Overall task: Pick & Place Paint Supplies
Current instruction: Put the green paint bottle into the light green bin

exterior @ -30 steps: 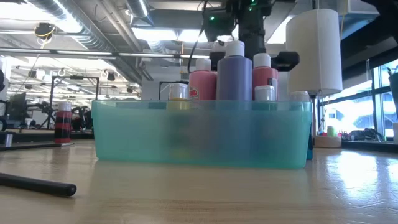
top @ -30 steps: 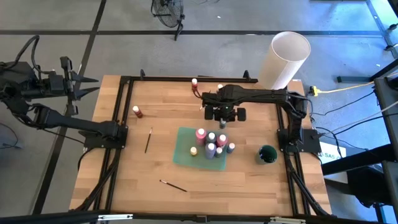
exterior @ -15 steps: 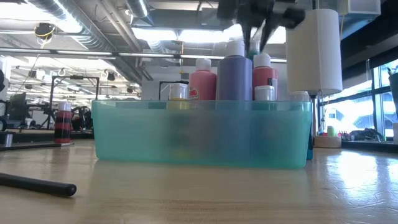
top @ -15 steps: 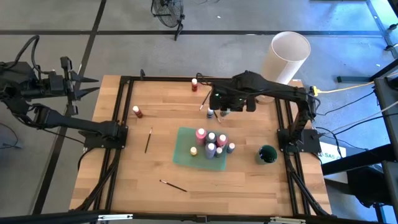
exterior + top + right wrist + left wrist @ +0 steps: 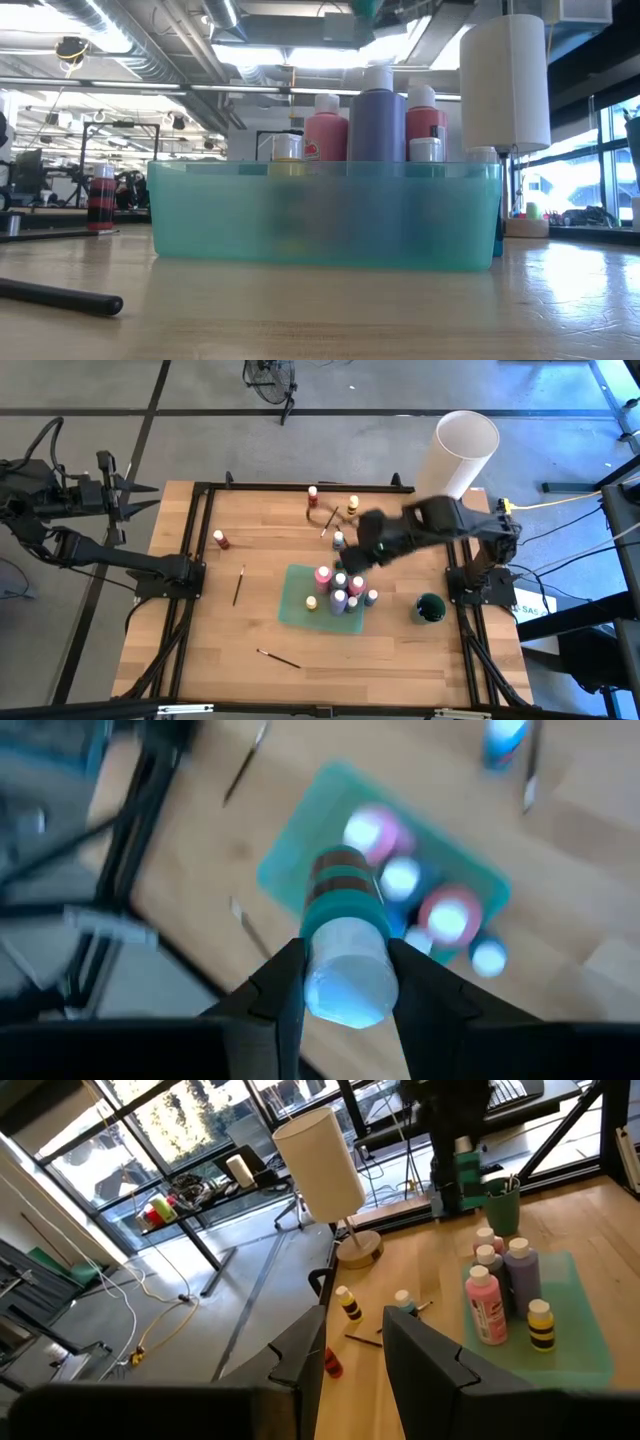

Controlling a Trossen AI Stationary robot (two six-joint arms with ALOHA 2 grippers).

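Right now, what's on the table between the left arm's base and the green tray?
One thin dark brush lies on the wood between the left arm's base and the green tray, touching neither. The high view shows it.

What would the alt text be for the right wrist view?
The right gripper holds a small green paint bottle with a pale cap, above the teal tray on the wooden table. The tray already holds several capped paint bottles, including a pink one; a thin brush lies on the wood beyond it.
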